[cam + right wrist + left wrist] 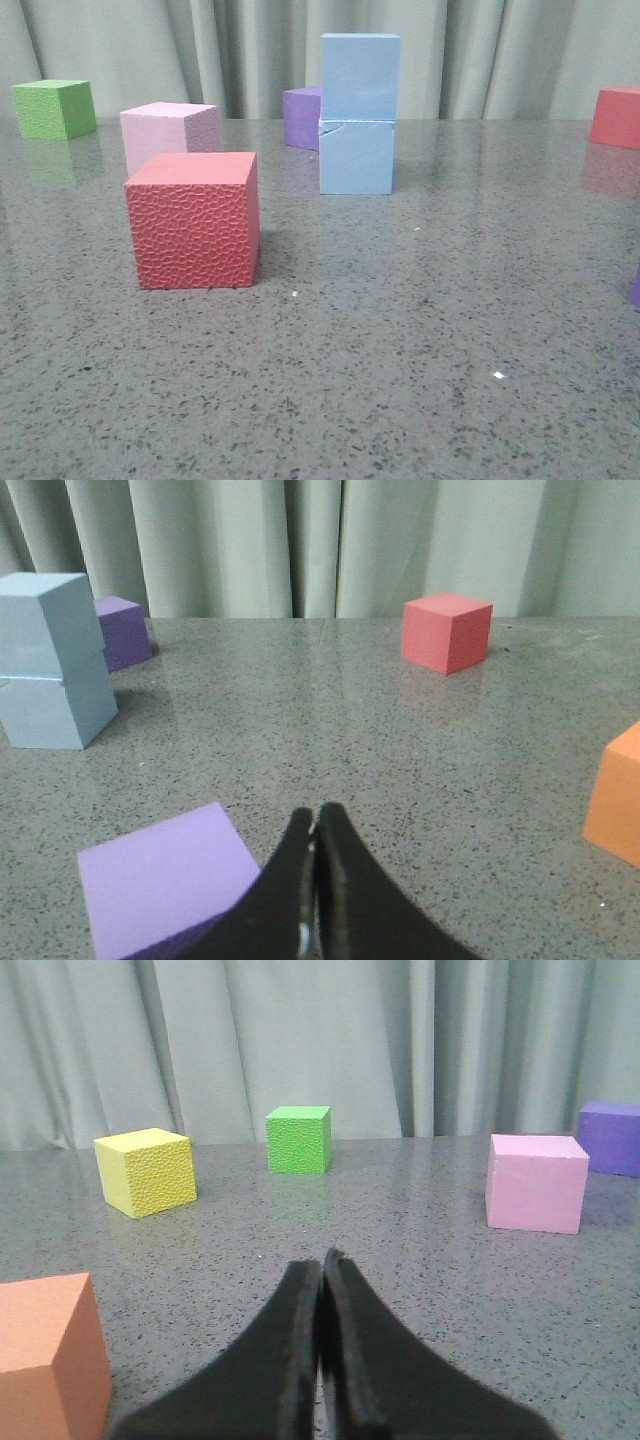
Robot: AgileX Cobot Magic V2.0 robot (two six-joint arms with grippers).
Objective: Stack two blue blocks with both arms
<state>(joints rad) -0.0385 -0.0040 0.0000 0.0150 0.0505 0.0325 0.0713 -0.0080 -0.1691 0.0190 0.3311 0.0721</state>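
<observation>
Upper blue block (360,76) stacked on lower blue block (356,156) near tabletop (400,330) far edge. Left gripper (322,1260) and right gripper (315,815) fingers pressed together, holding nothing. No readable writing.

Low front and wrist cameras face the curtain (250,50), only front and right wrist showing the blue stack (358,110).

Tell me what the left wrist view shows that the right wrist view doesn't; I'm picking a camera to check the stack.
Only the left wrist view shows the yellow cube, green cube, pink cube and the left gripper, jaws shut. Only the right wrist view shows the two blue blocks stacked, a red cube and the right gripper, jaws shut. Both show the grey table and curtain.
</observation>
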